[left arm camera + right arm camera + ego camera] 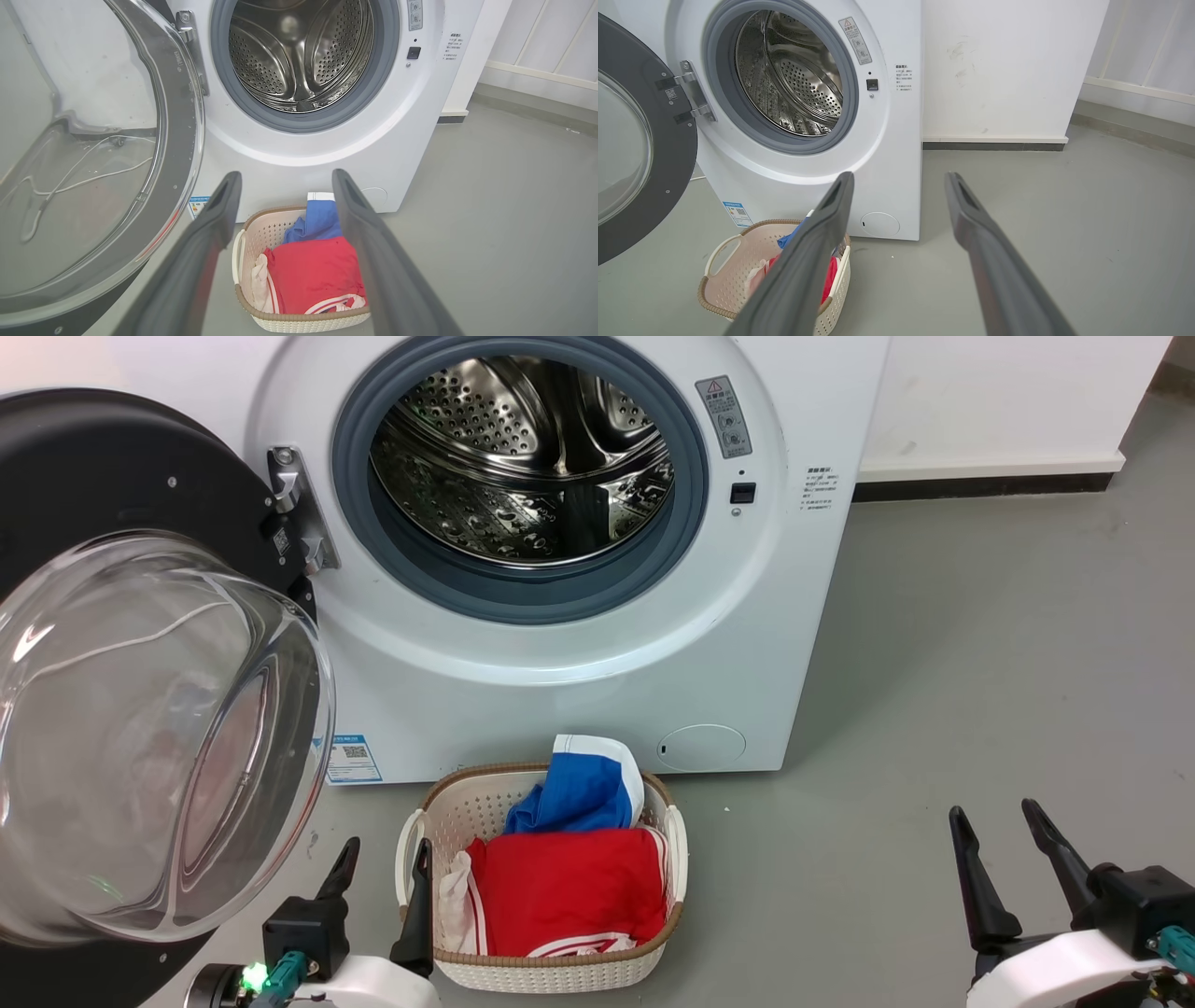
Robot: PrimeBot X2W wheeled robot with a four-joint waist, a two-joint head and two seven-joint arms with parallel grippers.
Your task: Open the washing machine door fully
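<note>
Down low, the left gripper (387, 859) and right gripper (994, 821) both hang spread and empty, one laundry basket (541, 975) between them, the one washing machine door (93, 457) standing wide open just past the left fingers, untouched, glass bowl bulging roomward, hinged to the single washing machine (560, 653) behind.

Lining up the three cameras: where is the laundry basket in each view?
Head view: laundry basket bottom centre, before the washing machine.
Left wrist view: laundry basket bottom centre, framed by the left hand.
Right wrist view: laundry basket lower left, partly behind the right hand.
Shared landmark: round white filter cover, up-right of it.
</note>
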